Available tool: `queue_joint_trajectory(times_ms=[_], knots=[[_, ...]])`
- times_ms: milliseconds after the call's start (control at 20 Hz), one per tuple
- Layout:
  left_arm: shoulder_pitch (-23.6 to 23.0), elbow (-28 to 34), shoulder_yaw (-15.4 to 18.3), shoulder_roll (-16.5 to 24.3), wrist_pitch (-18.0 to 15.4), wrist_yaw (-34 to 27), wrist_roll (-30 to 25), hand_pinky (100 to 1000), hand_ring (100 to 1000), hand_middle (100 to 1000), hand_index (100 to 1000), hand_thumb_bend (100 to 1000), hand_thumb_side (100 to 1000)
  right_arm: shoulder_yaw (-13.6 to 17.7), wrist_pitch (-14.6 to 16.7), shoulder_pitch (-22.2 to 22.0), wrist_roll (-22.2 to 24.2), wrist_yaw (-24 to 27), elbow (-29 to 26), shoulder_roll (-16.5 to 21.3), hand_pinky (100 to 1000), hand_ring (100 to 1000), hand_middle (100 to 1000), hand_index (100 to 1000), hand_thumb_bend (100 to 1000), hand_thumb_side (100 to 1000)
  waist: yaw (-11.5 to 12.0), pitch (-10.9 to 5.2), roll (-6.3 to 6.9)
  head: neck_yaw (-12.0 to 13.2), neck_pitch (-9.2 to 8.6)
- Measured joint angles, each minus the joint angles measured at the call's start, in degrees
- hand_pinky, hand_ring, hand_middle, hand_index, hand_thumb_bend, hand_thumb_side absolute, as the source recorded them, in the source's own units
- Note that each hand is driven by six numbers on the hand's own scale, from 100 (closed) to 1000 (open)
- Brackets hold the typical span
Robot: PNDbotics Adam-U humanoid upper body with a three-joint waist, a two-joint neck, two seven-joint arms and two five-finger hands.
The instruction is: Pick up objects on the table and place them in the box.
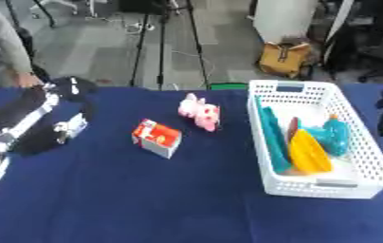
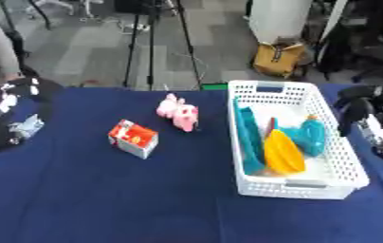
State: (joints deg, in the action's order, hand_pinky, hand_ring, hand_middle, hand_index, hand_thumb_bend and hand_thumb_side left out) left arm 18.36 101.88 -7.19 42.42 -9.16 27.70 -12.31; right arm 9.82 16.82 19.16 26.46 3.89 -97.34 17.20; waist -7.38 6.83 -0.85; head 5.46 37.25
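The white lattice basket (image 1: 369, 161) stands on the right half of the blue tablecloth (image 1: 145, 199). Inside it a teal flat piece (image 1: 271, 137) leans along the left wall, a yellow curved piece (image 1: 309, 153) lies in the middle and a teal rounded object (image 1: 334, 135) sits towards the right wall; a thin reddish edge shows between them, too little of it to name. All of these overlap, so their lower parts are hidden.

Two things lie on the cloth outside the basket: a pink plush toy (image 1: 200, 111) just left of its upper corner, and a red-and-white carton (image 1: 157, 137) further left and nearer the robot, well apart from the basket.

The left arm enters from the left side, and the left hand (image 1: 72, 88) shows as a dark blurred mass at the far left edge of the table; its fingers cannot be made out. In the right eye view this arm is largely cut off by the frame.

The right hand (image 2: 354, 102) shows best in the right eye view, held beside the basket's right wall with fingers pointing sideways and slightly up, relaxed and holding nothing. The left eye view catches only its dark edge at the frame border.
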Motion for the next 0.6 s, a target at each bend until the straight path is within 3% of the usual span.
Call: queue_joint_trajectory(times_ms=[50, 100, 300, 350, 550, 600], knots=[[0.44, -0.46, -0.45, 0.64, -0.35, 0.27, -0.4, 757, 732, 803, 862, 233, 961, -0.01, 0.0, 0.0, 0.01, 0.0, 0.0, 0.0, 334, 413, 563, 726, 100, 527, -0.01, -0.02, 0.01, 0.03, 0.0], [0.9, -0.99, -0.91, 1.22, -0.7, 0.56, -0.84, 815, 758, 796, 857, 354, 903, -0.01, -0.01, 0.0, 0.02, 0.0, 0.01, 0.0, 334, 412, 563, 726, 100, 527, -0.04, -0.02, 0.01, 0.05, 0.0], [4.94, -4.65, -3.47, 3.54, -2.68, 2.52, -3.26, 852, 774, 788, 856, 429, 854, -0.33, 0.0, -0.01, 0.26, 0.0, 0.04, 0.0, 334, 412, 563, 726, 100, 526, -0.48, -0.2, 0.02, 0.17, 0.0], [6.19, -5.93, -4.05, 3.88, -3.37, 3.28, -4.06, 882, 785, 782, 854, 565, 790, -0.34, 0.03, -0.01, 0.33, 0.0, 0.08, 0.0, 333, 412, 563, 726, 100, 526, -0.48, -0.28, 0.02, 0.19, 0.0], [11.06, -11.55, -5.67, 3.97, -6.65, 6.73, -7.57, 903, 794, 779, 857, 635, 751, -0.35, 0.07, -0.03, 0.47, 0.0, 0.34, 0.0, 333, 412, 563, 726, 100, 526, -0.58, -0.38, -0.01, 0.18, 0.0], [11.91, -12.83, -5.8, 3.89, -7.46, 7.6, -8.38, 919, 803, 777, 861, 652, 682, -0.35, 0.07, -0.03, 0.48, 0.0, 0.35, 0.0, 333, 411, 562, 726, 100, 526, -0.58, -0.39, -0.03, 0.13, 0.0]])
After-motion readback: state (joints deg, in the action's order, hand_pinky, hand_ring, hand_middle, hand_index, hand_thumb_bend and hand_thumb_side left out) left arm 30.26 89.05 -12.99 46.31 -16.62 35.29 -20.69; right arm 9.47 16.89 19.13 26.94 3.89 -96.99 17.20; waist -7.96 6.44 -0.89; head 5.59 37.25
